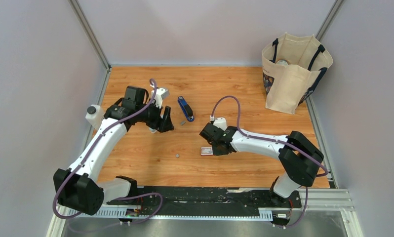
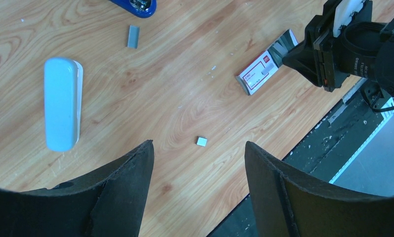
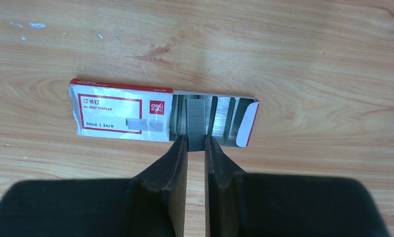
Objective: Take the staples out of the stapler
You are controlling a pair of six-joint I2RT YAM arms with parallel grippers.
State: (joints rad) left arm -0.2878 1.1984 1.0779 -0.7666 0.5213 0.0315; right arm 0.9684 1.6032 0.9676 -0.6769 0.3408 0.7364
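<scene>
- Top view: the small slim dark-blue stapler (image 1: 185, 108) lies on the wooden counter (image 1: 244, 98) between the arms, clear of both. A short silver staple strip (image 1: 183, 123) lies just beside it. The right end effector (image 1: 211, 143) is at the small red-and-white cardboard staple box (image 1: 206, 151).
- Left wrist view: the left end effector (image 2: 199, 158) hangs wide and empty above a tiny silver staple bit (image 2: 201, 141).
- Right wrist view: the right jaws stand narrow and appear to pinch the near end of a grey staple row (image 3: 196, 123) in the box's open tray. This looks like seating the row, so keep it flat and in line with the tray, and let go only once it rests.
</scene>
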